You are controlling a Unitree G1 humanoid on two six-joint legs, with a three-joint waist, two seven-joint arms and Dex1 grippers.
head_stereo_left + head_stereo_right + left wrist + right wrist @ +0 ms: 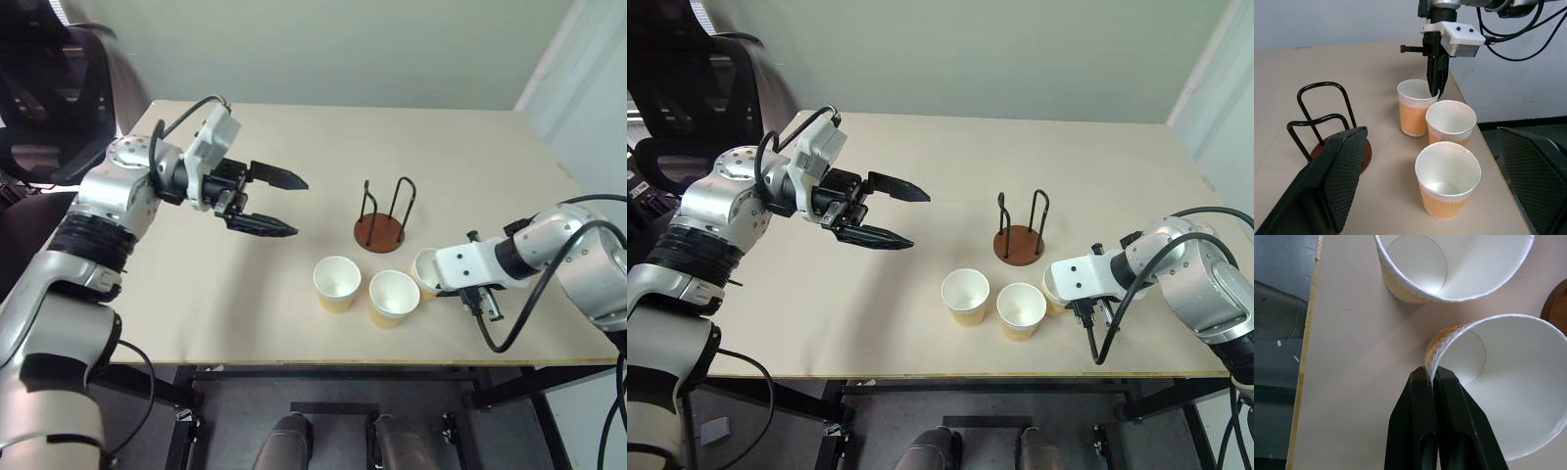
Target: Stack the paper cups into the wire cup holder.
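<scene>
Three paper cups stand near the table's front edge: one, one beside it, and a third to the right. My right gripper is shut on the rim of that third cup, one finger inside the wall and one outside. The wire cup holder, a reddish-brown disc with two black loops, stands just behind the cups with nothing in it. My left gripper hangs open above the table to the left of the holder, pointing toward it and holding nothing.
The table's front edge runs close below the cups. A black office chair stands off the table's far left corner. A white wall lies to the right.
</scene>
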